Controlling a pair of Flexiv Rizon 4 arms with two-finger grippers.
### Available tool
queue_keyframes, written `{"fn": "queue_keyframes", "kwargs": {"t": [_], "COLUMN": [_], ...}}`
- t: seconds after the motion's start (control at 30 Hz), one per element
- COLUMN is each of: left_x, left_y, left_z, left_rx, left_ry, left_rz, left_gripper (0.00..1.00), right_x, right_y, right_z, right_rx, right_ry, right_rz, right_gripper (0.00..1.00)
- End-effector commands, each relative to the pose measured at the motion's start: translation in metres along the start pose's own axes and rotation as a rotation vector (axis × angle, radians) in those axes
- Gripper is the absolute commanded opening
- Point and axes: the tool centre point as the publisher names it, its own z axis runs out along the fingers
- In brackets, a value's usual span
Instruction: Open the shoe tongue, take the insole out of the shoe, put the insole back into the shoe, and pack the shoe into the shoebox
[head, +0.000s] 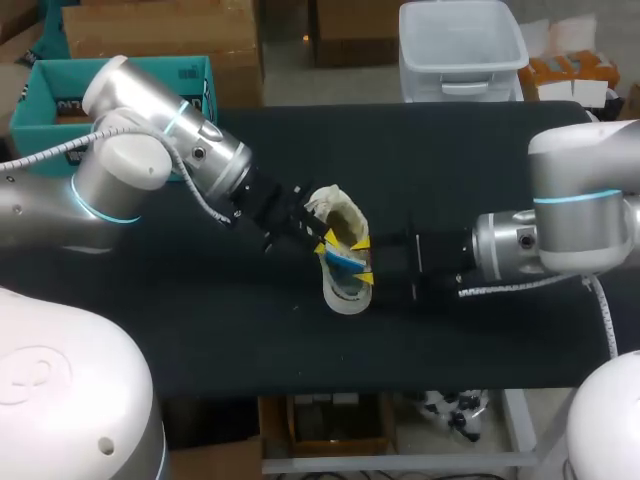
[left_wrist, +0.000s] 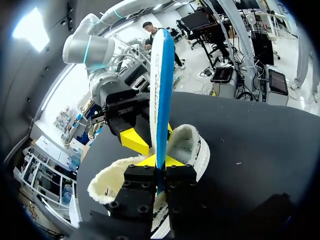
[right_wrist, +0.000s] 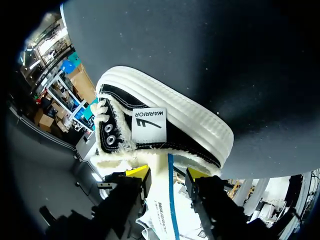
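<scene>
A black-and-white shoe (head: 348, 295) with fleece lining lies mid-table, its opening facing up. From that opening sticks out the white insole (head: 342, 262) with a blue edge. My left gripper (head: 325, 242) comes in from the left and is shut on the insole (left_wrist: 162, 90), which stands upright between its fingers in the left wrist view (left_wrist: 161, 161). My right gripper (head: 364, 260) faces it from the right, open, its yellow tips on either side of the insole (right_wrist: 162, 200) without pinching it (right_wrist: 167, 174). Beneath them stands the shoe (right_wrist: 190, 125) on its sole.
A teal open box (head: 45, 95) stands at the back left, behind my left arm. The black table (head: 480, 170) stretches out to the right and front of the shoe.
</scene>
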Motion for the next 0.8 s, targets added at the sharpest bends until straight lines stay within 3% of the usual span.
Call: {"fn": "queue_keyframes", "kwargs": {"t": [0.03, 0.13, 0.3, 0.37, 0.8], "left_x": [0.002, 0.003, 0.005, 0.006, 0.000], "left_y": [-0.002, -0.003, -0.002, -0.002, 0.019], "left_z": [0.000, 0.001, 0.002, 0.002, 0.004], "left_rx": [-0.001, 0.001, 0.002, 0.001, -0.012], "left_ry": [-0.007, -0.006, -0.003, -0.003, -0.012], "left_rz": [0.002, 0.001, -0.003, -0.004, -0.051], "left_gripper": [0.00, 0.00, 0.00, 0.00, 0.00], "right_x": [-0.003, -0.004, -0.002, 0.000, 0.006], "right_y": [-0.008, -0.002, 0.003, 0.004, 0.016], "right_z": [-0.003, 0.002, 0.006, 0.007, 0.012], "right_rx": [-0.033, -0.015, 0.004, 0.006, -0.008], "right_ry": [0.009, 0.013, 0.011, 0.009, -0.020], "right_rz": [-0.007, -0.011, -0.015, -0.018, -0.016], "right_gripper": [0.35, 0.17, 0.14, 0.00, 0.00]}}
